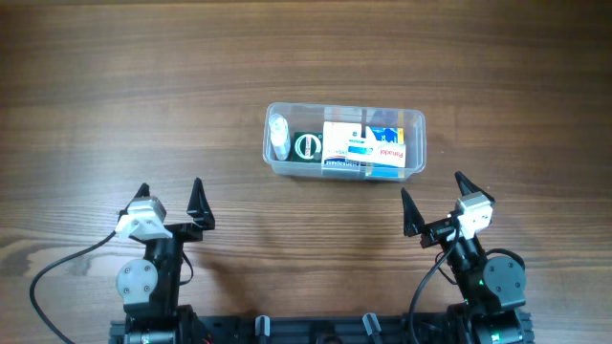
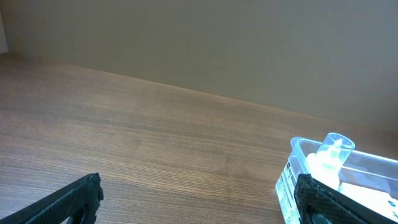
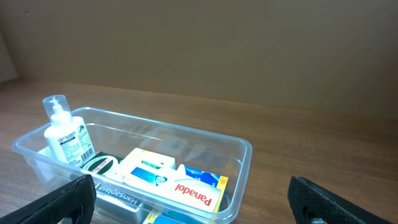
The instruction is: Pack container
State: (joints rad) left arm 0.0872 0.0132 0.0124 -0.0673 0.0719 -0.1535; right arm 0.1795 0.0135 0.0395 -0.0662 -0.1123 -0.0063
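Note:
The clear plastic container (image 1: 416,143) sits on the wooden table at centre right. Inside are a small white pump bottle (image 1: 278,136) at its left end, a round green-and-white tape roll (image 1: 307,146), and several medicine boxes, one a white Panadol box (image 1: 387,150). The right wrist view shows the container (image 3: 244,152), bottle (image 3: 65,137) and Panadol box (image 3: 196,191). My left gripper (image 1: 170,198) is open and empty, near the front left. My right gripper (image 1: 432,199) is open and empty, just in front of the container's right end. The left wrist view shows the container's left end (image 2: 297,149).
Bare wooden table surrounds the container. A black cable (image 1: 57,268) loops from the left arm's base at the front left. A plain wall stands behind the table in both wrist views.

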